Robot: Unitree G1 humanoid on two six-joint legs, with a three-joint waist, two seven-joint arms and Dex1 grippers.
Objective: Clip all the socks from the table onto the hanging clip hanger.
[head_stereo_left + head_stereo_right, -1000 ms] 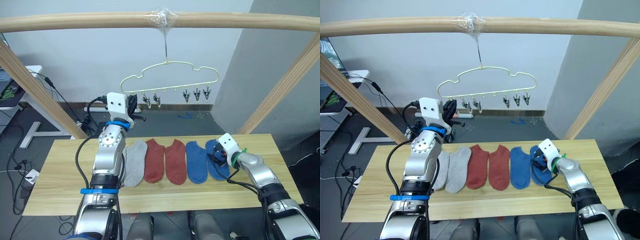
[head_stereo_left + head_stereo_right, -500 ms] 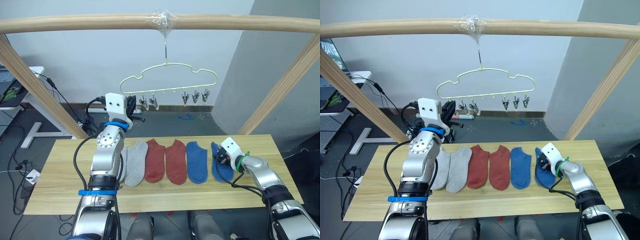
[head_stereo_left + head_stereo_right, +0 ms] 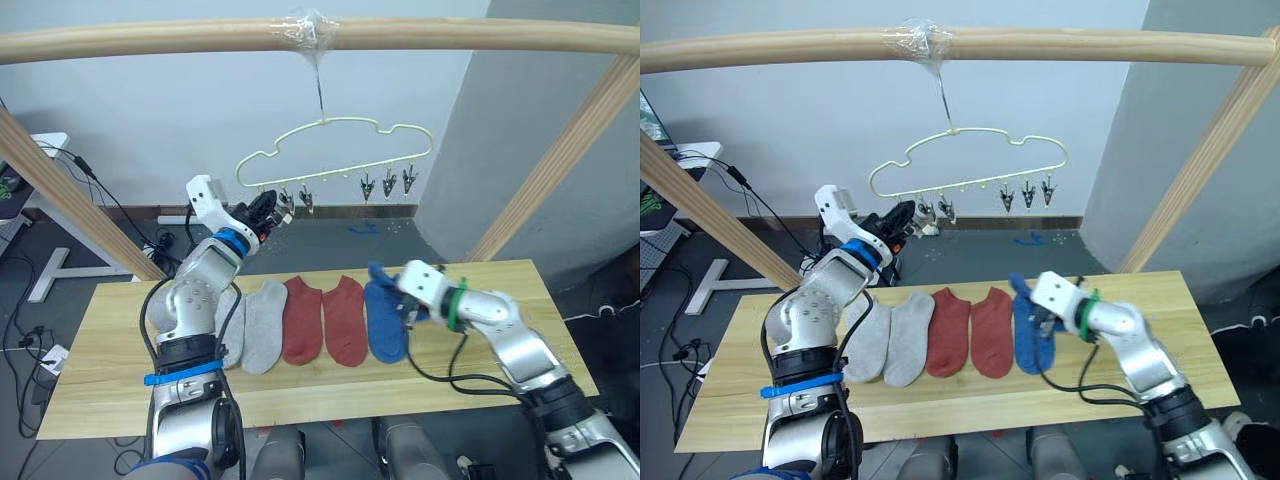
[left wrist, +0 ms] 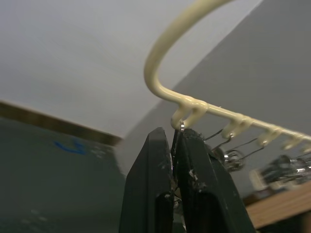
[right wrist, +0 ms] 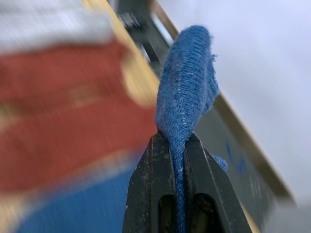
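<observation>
light plank table [image 3: 90,380] (grey wall behind) bears 5 socks [image 3: 305,320]; right pincer [image 5: 177,145] pinches a blue sock [image 5: 187,92].

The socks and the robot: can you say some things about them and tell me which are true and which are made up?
1. The right gripper is pinching a blue sock. True.
2. The clip hanger already has socks on it. False: its clips hang bare.
3. The left gripper is shut on a clip at the end of the clip hanger. True.
4. Two rust red socks lie side by side on the table. True.
5. The light grey socks lie to the right of the red ones. False: they lie on the robot's left.
</observation>
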